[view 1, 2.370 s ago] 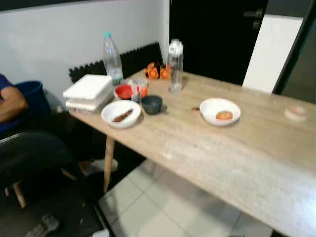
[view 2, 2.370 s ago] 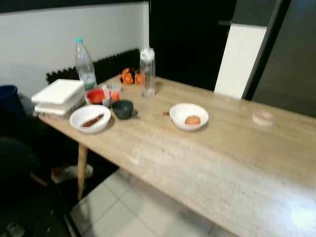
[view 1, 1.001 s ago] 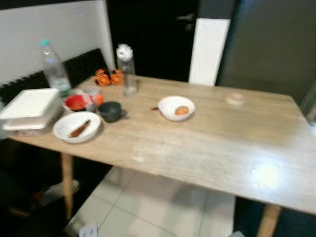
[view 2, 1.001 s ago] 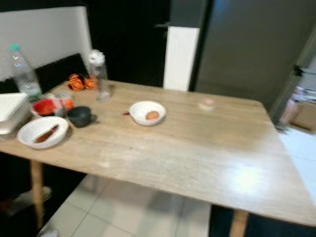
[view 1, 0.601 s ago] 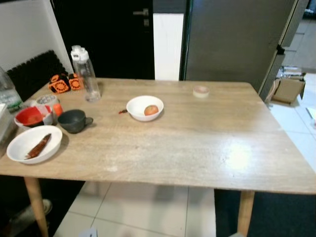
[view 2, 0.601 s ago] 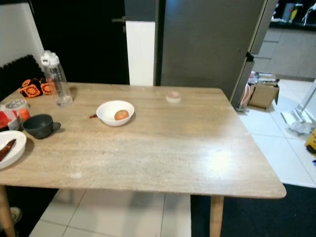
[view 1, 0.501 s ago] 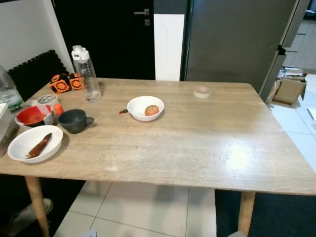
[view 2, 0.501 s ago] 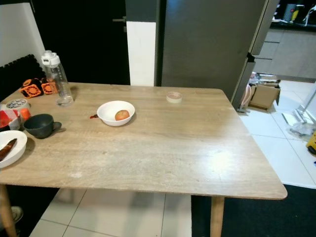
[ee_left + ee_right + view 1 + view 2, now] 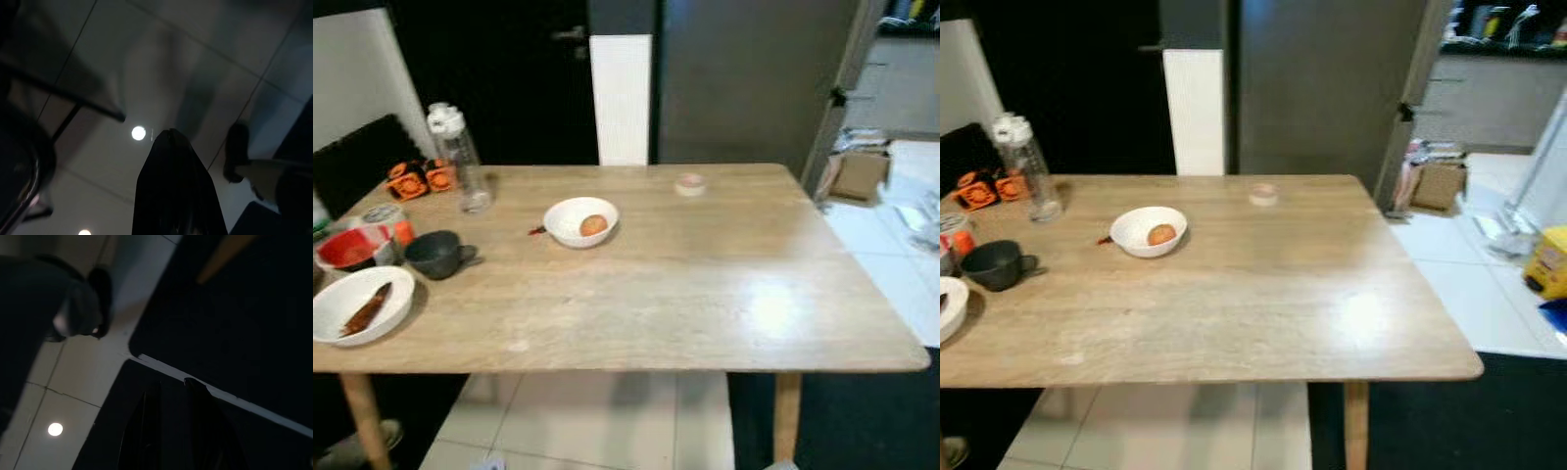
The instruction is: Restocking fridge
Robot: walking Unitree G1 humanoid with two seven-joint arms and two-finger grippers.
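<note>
Left eye view: the camera has swung to the robot's right over the last moments. The seated person and the stack of white containers have left the picture, and the wooden counter [image 9: 705,284] now lies square ahead. On it stand a white bowl holding a round orange-brown fruit [image 9: 593,224], a dark cup [image 9: 436,254], a clear bottle [image 9: 460,157], a second white bowl [image 9: 357,305] at the left edge, and a roll of tape [image 9: 689,183] near the far side. Behind the counter rises the grey fridge [image 9: 744,78], door closed.

Right eye view: the same counter, shifted; the fridge [image 9: 1322,88] fills the background, and tiled floor with a cardboard box [image 9: 1437,184] opens to the right.

Left wrist view: the left gripper [image 9: 176,186] hangs over dim floor tiles; its jaws look pressed together, holding nothing.

Right wrist view: the right gripper [image 9: 168,426] hangs idle above floor and a dark mat, jaws slightly parted, empty.

The turn likely means the robot is lining up with the fridge and the food; nothing is picked up yet.
</note>
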